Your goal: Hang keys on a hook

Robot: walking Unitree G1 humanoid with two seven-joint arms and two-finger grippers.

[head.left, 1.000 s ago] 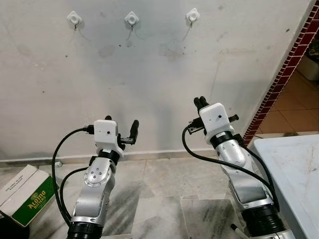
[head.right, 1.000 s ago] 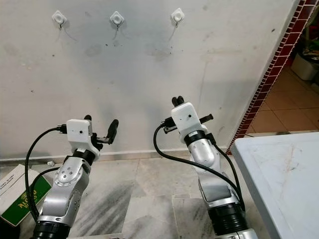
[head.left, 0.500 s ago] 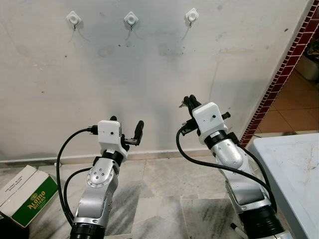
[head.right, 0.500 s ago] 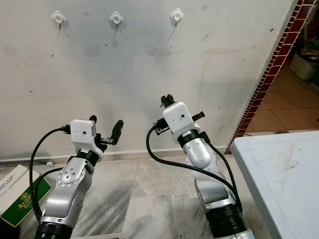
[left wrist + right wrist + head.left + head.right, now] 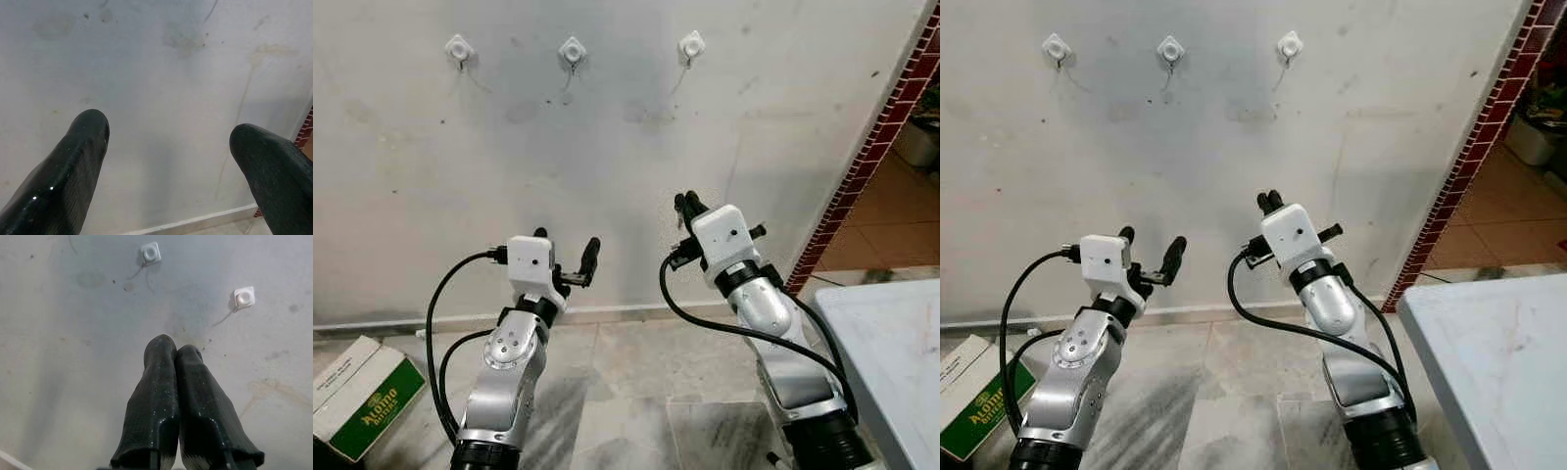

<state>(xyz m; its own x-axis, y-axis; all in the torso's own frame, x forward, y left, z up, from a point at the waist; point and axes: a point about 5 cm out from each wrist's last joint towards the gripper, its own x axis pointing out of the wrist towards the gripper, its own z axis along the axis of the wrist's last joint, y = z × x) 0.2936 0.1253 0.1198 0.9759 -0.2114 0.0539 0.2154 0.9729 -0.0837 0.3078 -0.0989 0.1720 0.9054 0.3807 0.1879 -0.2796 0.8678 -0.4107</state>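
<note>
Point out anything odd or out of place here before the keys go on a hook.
All three white hooks on the stained wall are bare. The keys can be seen: the right gripper is pressed shut with them between its fingers, and the left gripper is open and empty. A green-and-white carton lies on the floor.

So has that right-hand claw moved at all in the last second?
Yes. The right gripper has swung to the robot's left, away from the red brick edge.
</note>
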